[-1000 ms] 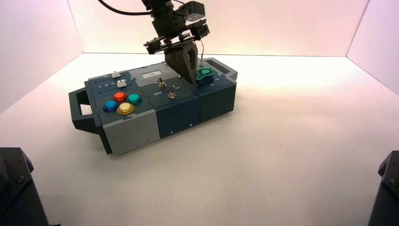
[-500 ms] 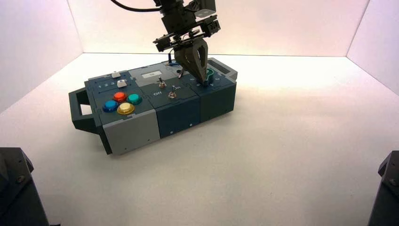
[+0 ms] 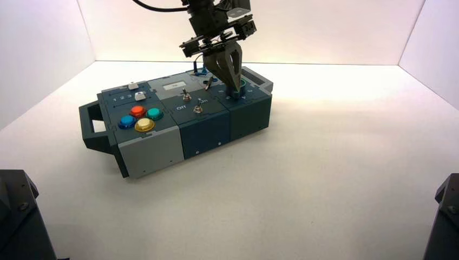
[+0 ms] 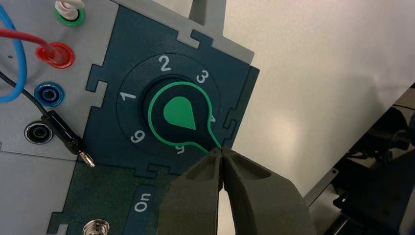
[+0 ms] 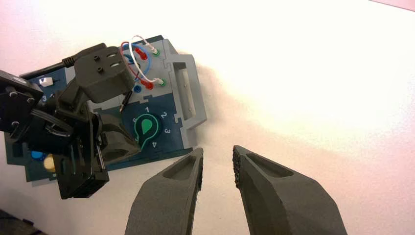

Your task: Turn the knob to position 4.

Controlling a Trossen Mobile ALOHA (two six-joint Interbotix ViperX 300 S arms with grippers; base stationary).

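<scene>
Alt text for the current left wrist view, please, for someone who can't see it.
The left gripper, shut, has its fingertips at the pointed tip of the green-outlined knob on the box's dark blue panel; the tip points between 4 and 5, with the 4 partly hidden. Beside that panel, a black plug with a bare metal end lies loose near blue and black sockets.

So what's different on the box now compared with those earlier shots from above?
The left gripper has moved toward the robot's right across the knob and is now at its pointed tip, shut. No grip on the knob shows. The box, the coloured buttons, the white sliders and the switches stayed as they were, and the right gripper is parked off the box, to the robot's right.
</scene>
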